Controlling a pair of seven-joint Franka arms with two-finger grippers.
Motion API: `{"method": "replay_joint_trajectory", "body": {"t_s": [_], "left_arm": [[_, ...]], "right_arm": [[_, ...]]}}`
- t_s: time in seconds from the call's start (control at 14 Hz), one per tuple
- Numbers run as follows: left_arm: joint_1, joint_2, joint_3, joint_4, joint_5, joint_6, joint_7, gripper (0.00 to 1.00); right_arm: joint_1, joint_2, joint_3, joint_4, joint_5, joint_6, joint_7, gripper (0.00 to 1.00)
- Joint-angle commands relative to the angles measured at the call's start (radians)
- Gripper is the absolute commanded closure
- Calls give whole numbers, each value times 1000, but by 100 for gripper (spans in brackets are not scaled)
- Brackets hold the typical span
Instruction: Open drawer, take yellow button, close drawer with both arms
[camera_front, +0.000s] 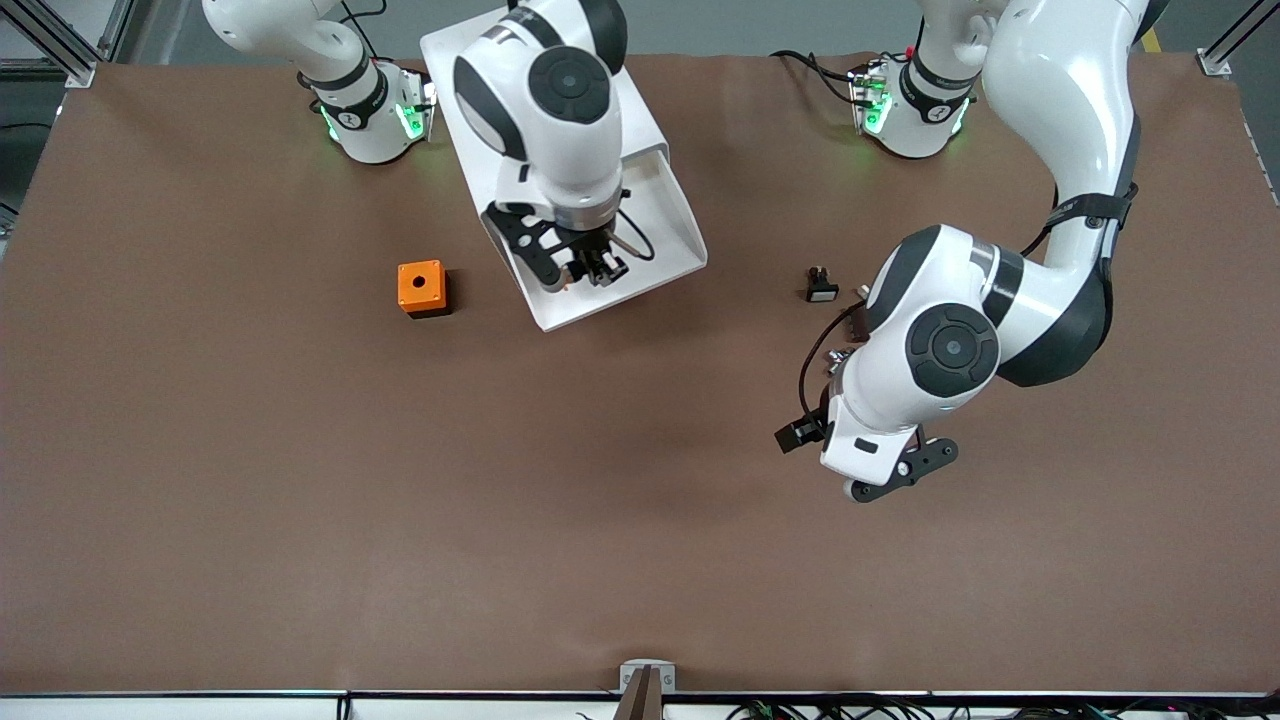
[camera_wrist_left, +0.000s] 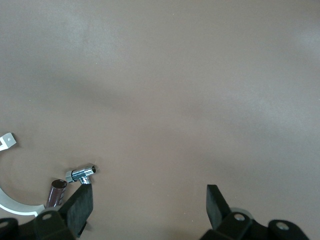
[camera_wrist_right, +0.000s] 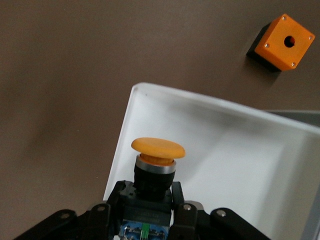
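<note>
The right gripper (camera_wrist_right: 147, 210) has its fingers closed on the button (camera_wrist_right: 156, 160), clamping its black body so the round orange cap sticks out past the fingertips. In the right wrist view the button sits at lower centre of the frame, over the white floor of the drawer (camera_wrist_right: 225, 150). In the front view this gripper (camera_front: 585, 270) is at upper centre, hanging over the pulled-out drawer (camera_front: 665, 240), which juts from the cabinet (camera_front: 450, 45) under the right arm.

The orange cube (camera_front: 421, 288) with a round hole stands on the table (camera_front: 300, 500) beside the drawer, toward the right arm's end; in the right wrist view it shows at the upper right corner (camera_wrist_right: 285, 42).

The left gripper (camera_wrist_left: 150, 210) has its fingers spread wide with nothing between them; in the left wrist view they rise from the lower edge of the frame over bare brown table (camera_wrist_left: 175, 75). In the front view it (camera_front: 885, 470) is at right of centre, over the table, where the left arm waits. A small black switch (camera_front: 820, 286) with a white cap lies on the table above it in that frame, toward the left arm's end.
</note>
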Motion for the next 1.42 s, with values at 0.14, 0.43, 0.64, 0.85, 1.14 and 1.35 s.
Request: {"method": "replay_joint_trajectory", "body": {"t_s": [0.14,0.43,0.64,0.85,1.14,1.35], "left_arm": [[10,-17,-9,-19,19,10,8,0],[8,-17,-9,-20,19,10,6,0],[-1,-15,-9,-25,19,10,6,0],[-26,-12,-11,-27,21,10,8,0],[-58,2,-11,-25,26,11,9,0],[-75,-2,-11,-30,24,11,12,0]], "right_arm": [[-151,-14,8,37,24,-67,-328,100],[-279,-17,5,32,23,-105,-621,100],[-381,-17,4,18,18,-105,-843,100],[-462,-14,4,4,1,-96,-1007,100],[-569,-10,2,-51,-23,-12,-1236,100],[-643,-8,2,-115,-42,92,-1376,100]]}}
